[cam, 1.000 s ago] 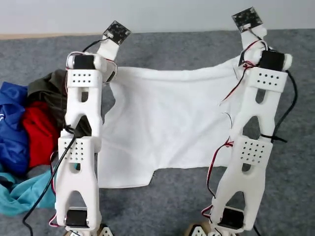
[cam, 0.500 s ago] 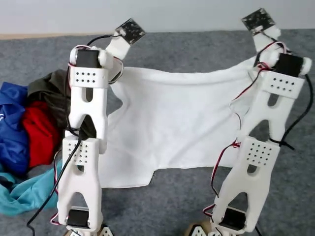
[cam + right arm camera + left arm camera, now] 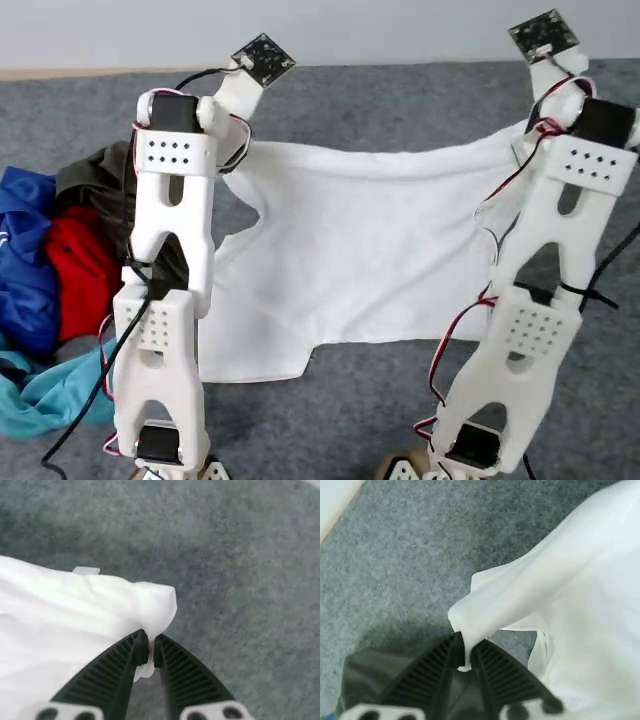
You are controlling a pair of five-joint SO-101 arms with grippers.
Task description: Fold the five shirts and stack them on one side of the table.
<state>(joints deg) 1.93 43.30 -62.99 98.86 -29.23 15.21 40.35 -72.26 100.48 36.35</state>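
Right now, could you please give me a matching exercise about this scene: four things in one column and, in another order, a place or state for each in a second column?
Things:
1. white shirt
2. left gripper
3. red shirt
4. teal shirt

Places or states:
A. near end of the pile, at the front
B. shut on a corner of cloth
C. stretched wide, held by its two far corners
D. middle of the pile, beside the blue shirt

Right pairs: 1-C, 2-B, 3-D, 4-A.
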